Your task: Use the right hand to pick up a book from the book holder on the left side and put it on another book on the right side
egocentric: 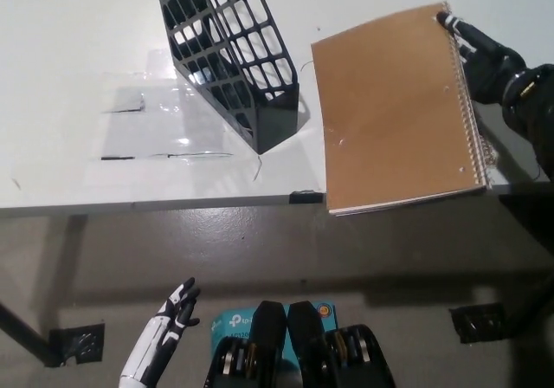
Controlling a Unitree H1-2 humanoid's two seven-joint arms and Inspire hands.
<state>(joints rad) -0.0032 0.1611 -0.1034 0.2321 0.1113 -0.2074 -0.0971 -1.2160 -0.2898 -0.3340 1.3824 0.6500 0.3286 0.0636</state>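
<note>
A brown spiral-bound book (394,111) hangs flat, slightly skewed, over the right side of the white table (78,76). My black right hand (486,52) is shut on the book's far right corner, by the spiral edge. The other book underneath is almost fully hidden by the held one. The held book's near edge reaches past the table's front edge in the picture; I cannot tell whether it rests on anything. The black mesh book holder (227,50) stands left of it, with no book showing in it. My white left hand (164,336) rests open at the lower left, below the table.
Clear tape strips (160,132) lie on the table left of the holder. A small black clip (305,197) sits on the table's front edge. Grey floor shows below, with a black table foot (78,343) at the lower left.
</note>
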